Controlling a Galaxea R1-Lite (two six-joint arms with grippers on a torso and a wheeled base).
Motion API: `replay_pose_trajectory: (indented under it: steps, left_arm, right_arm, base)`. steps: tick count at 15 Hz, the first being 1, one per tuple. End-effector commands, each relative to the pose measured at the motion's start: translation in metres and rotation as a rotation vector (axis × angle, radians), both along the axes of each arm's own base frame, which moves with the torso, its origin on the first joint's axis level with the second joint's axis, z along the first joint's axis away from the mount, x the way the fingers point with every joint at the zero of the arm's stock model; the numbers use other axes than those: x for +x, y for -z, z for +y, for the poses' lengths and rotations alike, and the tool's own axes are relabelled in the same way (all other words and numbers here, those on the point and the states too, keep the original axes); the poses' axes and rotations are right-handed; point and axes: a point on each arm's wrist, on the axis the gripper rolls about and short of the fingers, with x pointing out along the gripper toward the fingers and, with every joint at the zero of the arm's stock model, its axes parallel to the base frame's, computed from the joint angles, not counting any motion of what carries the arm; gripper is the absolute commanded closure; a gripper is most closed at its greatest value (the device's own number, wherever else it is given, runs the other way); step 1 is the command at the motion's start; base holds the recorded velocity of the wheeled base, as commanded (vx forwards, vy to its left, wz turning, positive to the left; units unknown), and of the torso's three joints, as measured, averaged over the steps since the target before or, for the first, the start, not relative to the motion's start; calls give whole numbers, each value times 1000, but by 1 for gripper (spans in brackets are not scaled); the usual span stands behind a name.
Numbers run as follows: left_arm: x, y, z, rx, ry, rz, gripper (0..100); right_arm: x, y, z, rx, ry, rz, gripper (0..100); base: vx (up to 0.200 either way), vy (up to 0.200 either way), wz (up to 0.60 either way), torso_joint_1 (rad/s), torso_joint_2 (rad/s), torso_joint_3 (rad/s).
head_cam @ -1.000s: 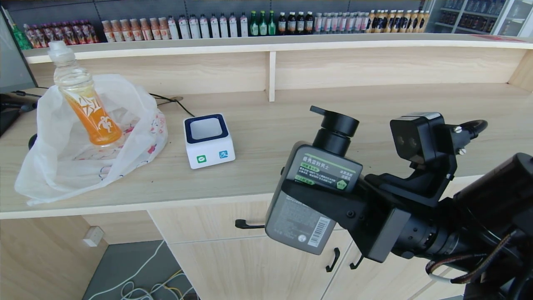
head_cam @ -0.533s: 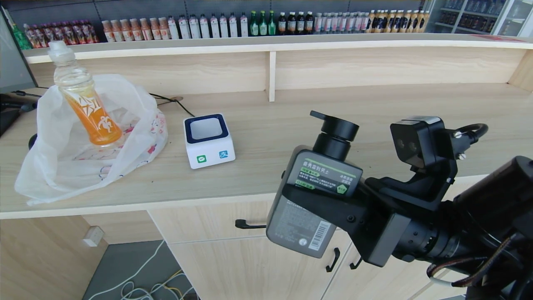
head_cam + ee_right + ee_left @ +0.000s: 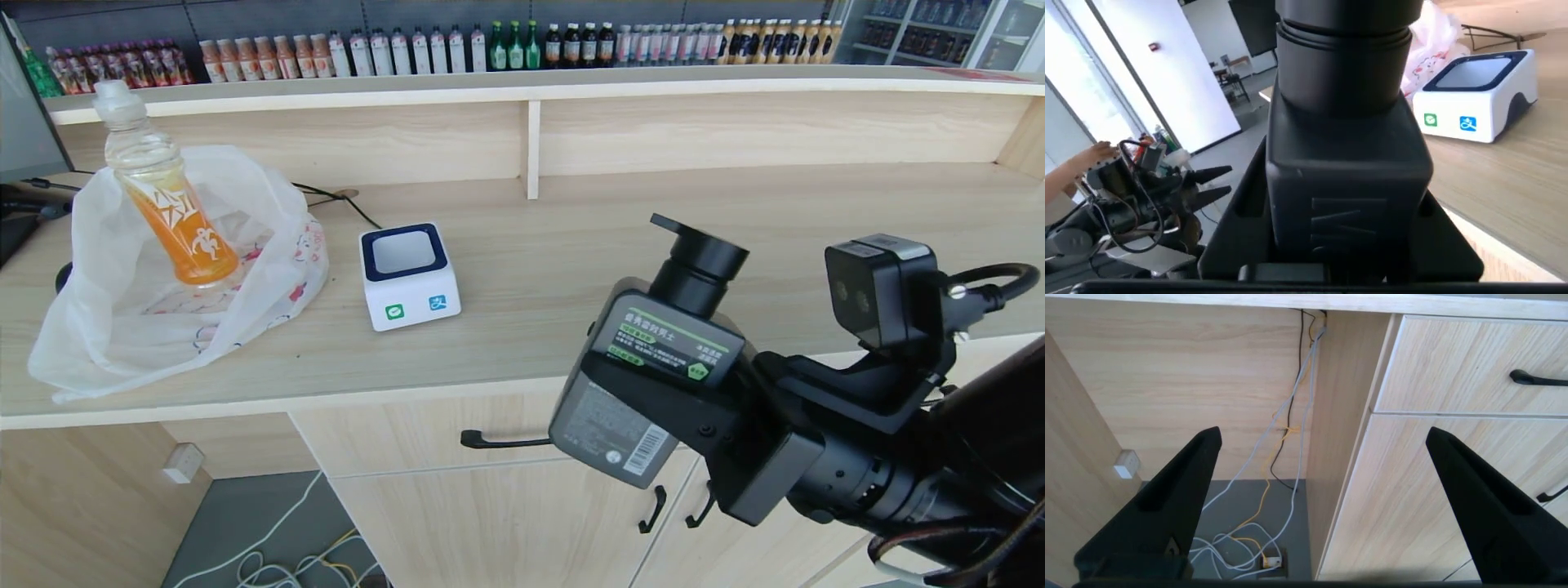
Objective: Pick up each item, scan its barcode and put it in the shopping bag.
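right gripper [image 3: 653,396] is clamped on the dark bottle [image 3: 665,343], off the counter [image 3: 531,335] edge, right of the scanner [image 3: 406,273]. left gripper [image 3: 1321,433] hangs wide open. scan step i reckon: the barcode [image 3: 647,449] needs turning toward the scanner.

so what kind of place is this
Likely a shop checkout: rows of bottled drinks on the back shelf, a white scanner box on the wooden counter, a shopping bag beside it.
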Motion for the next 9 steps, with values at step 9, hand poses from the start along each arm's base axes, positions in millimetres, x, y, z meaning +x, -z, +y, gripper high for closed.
replay_pose_trajectory:
  steps: [9]
  left_arm:
    - [0,0,0,0,0,-1,0]
  right_arm:
    - [-33,-2,-34,-13,520,-89,100]
  base:
    - [0,0,0,0,0,0]
